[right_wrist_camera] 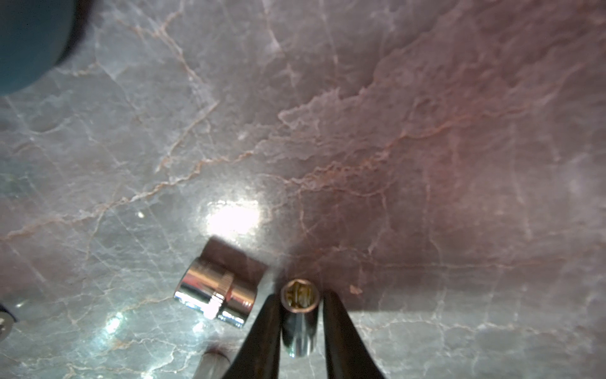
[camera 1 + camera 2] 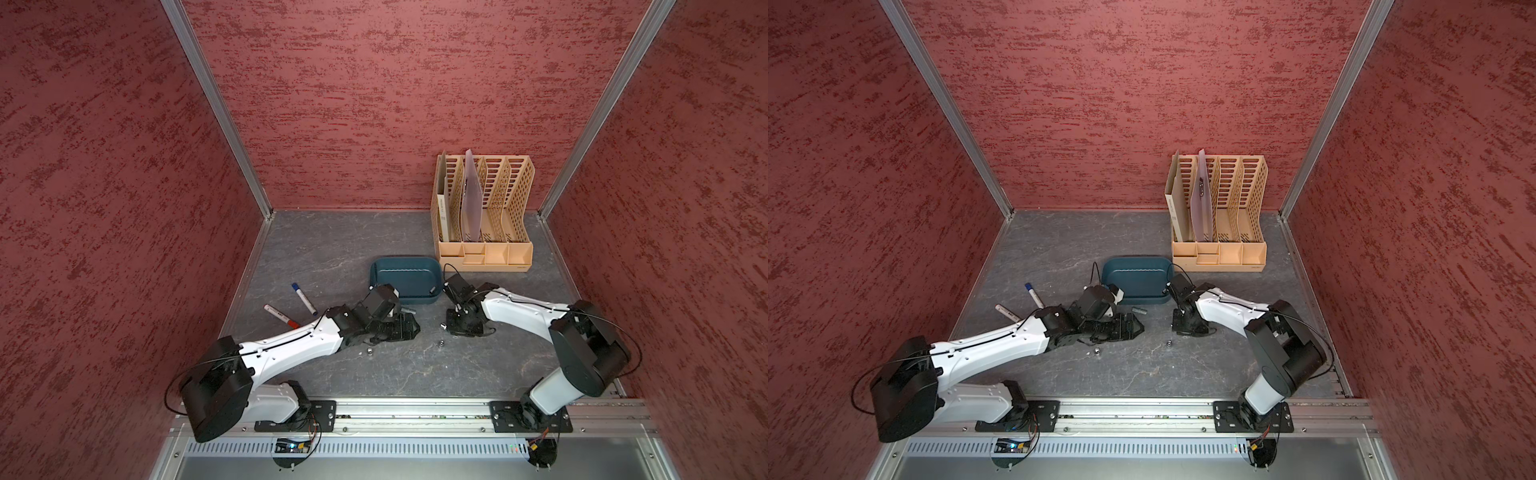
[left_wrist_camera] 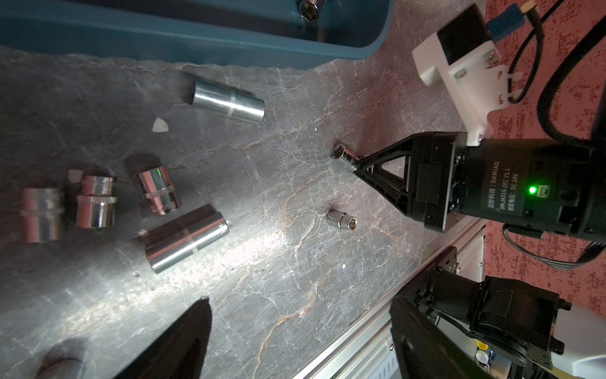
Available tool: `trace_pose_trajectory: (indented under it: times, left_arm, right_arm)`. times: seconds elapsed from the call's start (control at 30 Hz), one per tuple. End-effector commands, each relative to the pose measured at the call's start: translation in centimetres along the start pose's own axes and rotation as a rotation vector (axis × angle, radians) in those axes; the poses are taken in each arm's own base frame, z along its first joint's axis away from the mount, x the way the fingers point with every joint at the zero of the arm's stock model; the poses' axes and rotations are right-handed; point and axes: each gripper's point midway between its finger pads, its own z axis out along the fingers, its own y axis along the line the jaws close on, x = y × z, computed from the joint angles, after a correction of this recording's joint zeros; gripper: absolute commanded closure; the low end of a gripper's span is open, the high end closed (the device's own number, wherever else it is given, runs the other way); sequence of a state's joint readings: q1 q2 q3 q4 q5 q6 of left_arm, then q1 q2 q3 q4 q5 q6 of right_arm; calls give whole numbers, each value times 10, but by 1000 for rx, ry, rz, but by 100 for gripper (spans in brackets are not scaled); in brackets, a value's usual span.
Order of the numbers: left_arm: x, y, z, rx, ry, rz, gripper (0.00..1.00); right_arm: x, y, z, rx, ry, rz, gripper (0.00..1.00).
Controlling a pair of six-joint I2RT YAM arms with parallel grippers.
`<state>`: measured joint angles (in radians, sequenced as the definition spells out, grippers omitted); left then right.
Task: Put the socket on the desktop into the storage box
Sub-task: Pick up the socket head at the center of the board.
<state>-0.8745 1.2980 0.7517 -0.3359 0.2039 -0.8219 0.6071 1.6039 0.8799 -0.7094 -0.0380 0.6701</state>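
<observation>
right gripper pinches a socket at its very tips; slick chrome could squirt out. left gripper gapes wide.

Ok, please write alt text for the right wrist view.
The right gripper pinches a small socket, open end toward the camera, with the veined grey desktop behind. A larger chrome socket lies beside it; the teal storage box shows at one corner.

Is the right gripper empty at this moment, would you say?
No, the right wrist view shows the right gripper closed on a small socket.
</observation>
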Motion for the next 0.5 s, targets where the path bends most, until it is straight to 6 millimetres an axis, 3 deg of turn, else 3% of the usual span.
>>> trace_pose_trajectory:
  times: [0.0,0.47]
  left_arm:
    - [0,1,0,2,-10,1,12]
    - [-1,2,-1,-1,-14,0,11]
  right_arm:
    - [2,1,4,1,1,-2,77]
    - [2,-2,-5,7,-16,0,84]
